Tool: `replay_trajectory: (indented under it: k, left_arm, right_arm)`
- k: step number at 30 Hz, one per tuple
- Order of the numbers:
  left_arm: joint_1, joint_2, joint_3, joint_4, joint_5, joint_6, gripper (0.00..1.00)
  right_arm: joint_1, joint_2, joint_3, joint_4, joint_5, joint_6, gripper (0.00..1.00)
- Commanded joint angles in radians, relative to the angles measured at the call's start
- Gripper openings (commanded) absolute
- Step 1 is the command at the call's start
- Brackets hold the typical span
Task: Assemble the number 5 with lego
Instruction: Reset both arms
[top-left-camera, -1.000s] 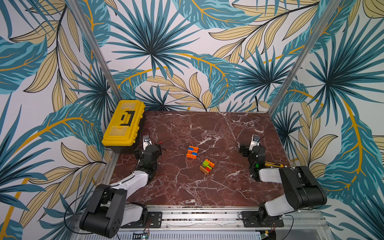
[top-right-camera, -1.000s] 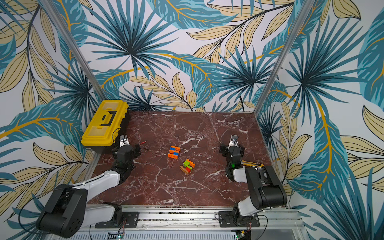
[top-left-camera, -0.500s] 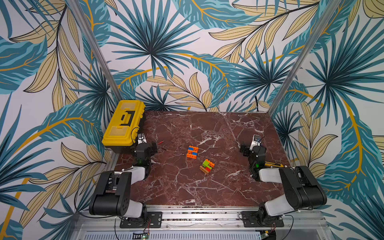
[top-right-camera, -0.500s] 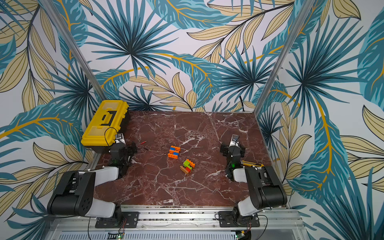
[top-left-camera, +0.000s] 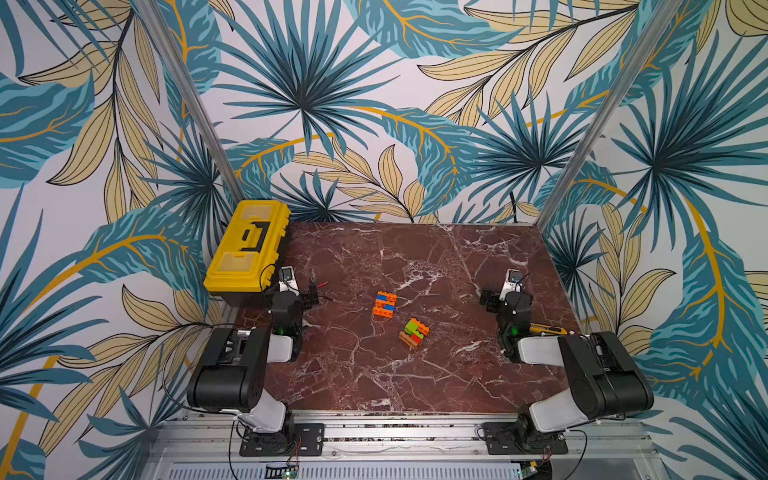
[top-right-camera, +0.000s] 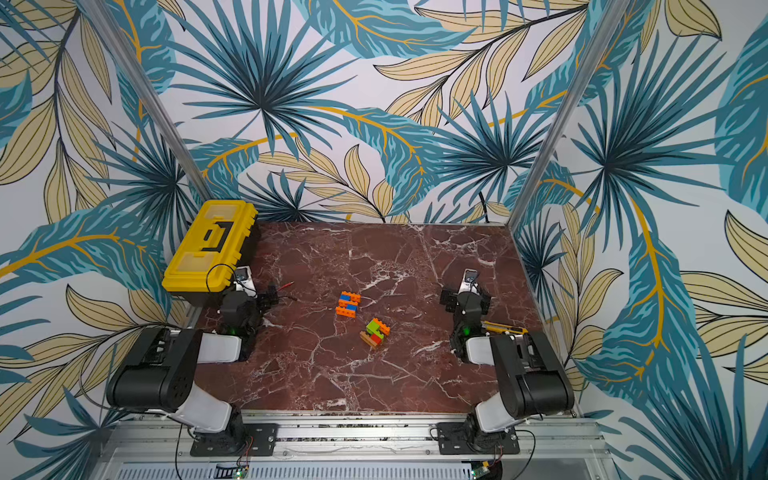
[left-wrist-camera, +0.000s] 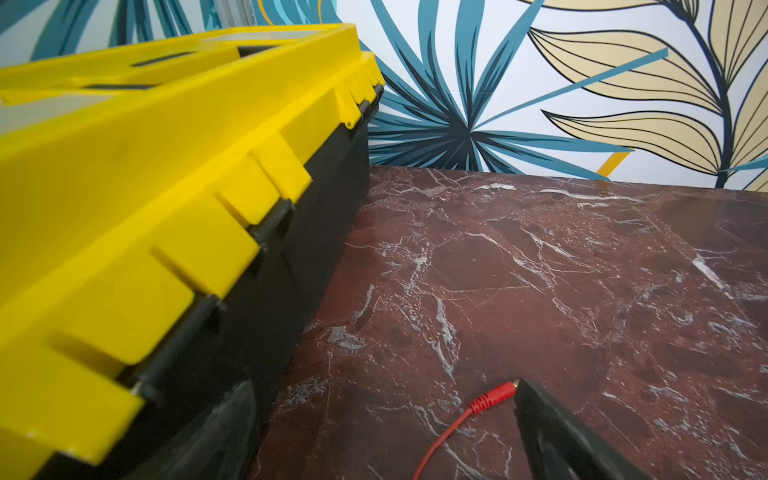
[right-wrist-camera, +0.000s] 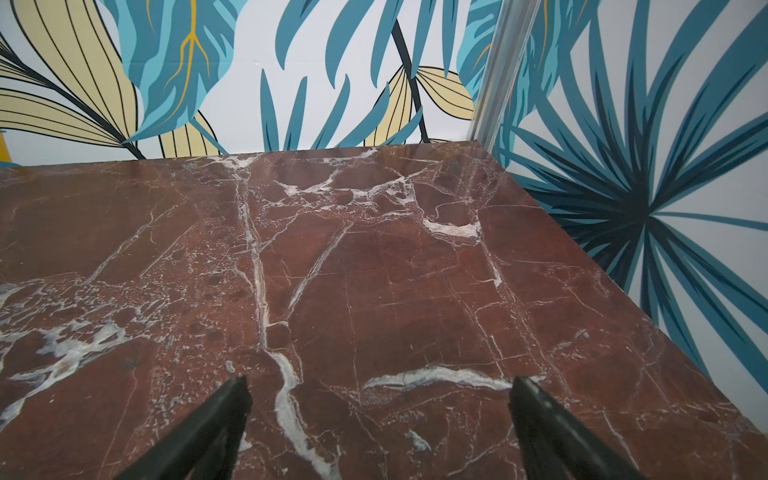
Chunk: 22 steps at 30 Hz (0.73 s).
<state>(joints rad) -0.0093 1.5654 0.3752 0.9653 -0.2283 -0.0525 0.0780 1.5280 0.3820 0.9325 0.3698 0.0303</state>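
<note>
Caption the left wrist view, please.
Open left gripper beside a yellow toolbox, red cable on the marble table.

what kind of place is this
Probably a robot test booth: two arms mounted on an aluminium rail, a marble-look tabletop boxed in by leaf-print panels, with a yellow toolbox and lego.

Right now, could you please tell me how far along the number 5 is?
Done: bricks sit in two piles, an orange-and-blue clump and a green, orange, red and tan clump. In hand: nothing; left gripper and right gripper are open, empty. Remaining: no 5 shape yet.
</note>
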Motion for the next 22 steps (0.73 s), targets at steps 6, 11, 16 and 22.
replay_trajectory:
  k: [6,11,16,22]
  left_arm:
    - [-0.001,0.008,-0.02,0.052,-0.007,0.019,1.0]
    - [-0.002,0.008,-0.019,0.053,-0.008,0.019,1.0]
    - [0.002,0.008,-0.015,0.041,0.003,0.016,1.0]
    - [0.005,0.008,-0.019,0.049,0.006,0.016,1.0]
  right_arm:
    - [-0.003,-0.004,-0.014,0.033,0.008,0.01,0.99]
    - [-0.003,-0.003,-0.015,0.034,0.006,0.009,0.99]
    - [-0.003,-0.003,-0.01,0.025,-0.013,0.004,0.99]
    - [-0.003,-0.003,-0.007,0.017,-0.034,-0.006,0.99]
